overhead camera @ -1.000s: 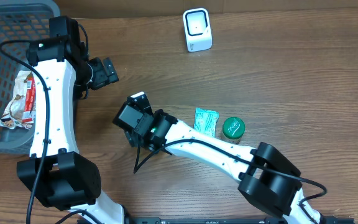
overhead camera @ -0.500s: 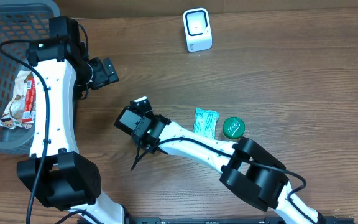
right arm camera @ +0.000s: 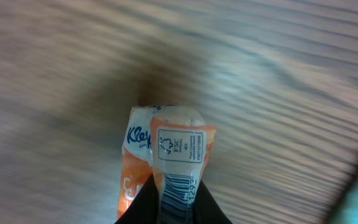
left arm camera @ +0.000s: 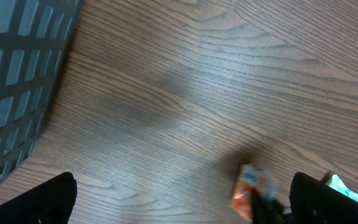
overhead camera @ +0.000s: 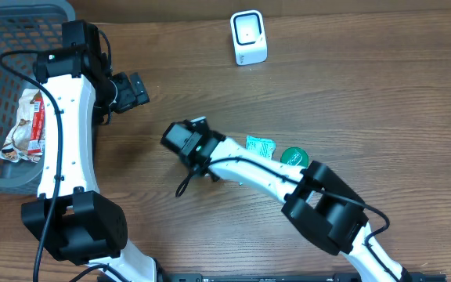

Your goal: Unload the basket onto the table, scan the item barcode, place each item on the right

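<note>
An orange and white tissue pack (right arm camera: 173, 149) hangs between my right gripper's (right arm camera: 171, 208) two fingers, which are shut on its lower end. A barcode (right arm camera: 180, 185) on its white seam faces the right wrist camera. In the left wrist view the same pack (left arm camera: 253, 185) shows low at the right, above the wood. From overhead, my right gripper (overhead camera: 185, 141) sits left of the table's middle and hides the pack. A white scanner (overhead camera: 249, 37) stands at the far edge. My left gripper (overhead camera: 135, 88) is open and empty, near the basket.
A grey basket (overhead camera: 6, 47) at the far left holds a snack packet (overhead camera: 26, 125). A green packet (overhead camera: 260, 146) and a round green lid (overhead camera: 294, 159) lie beside the right arm. The left arm stretches along the basket's right side.
My right gripper has swung down and to the right and shut on the tissue pack. The left arm has not moved.
</note>
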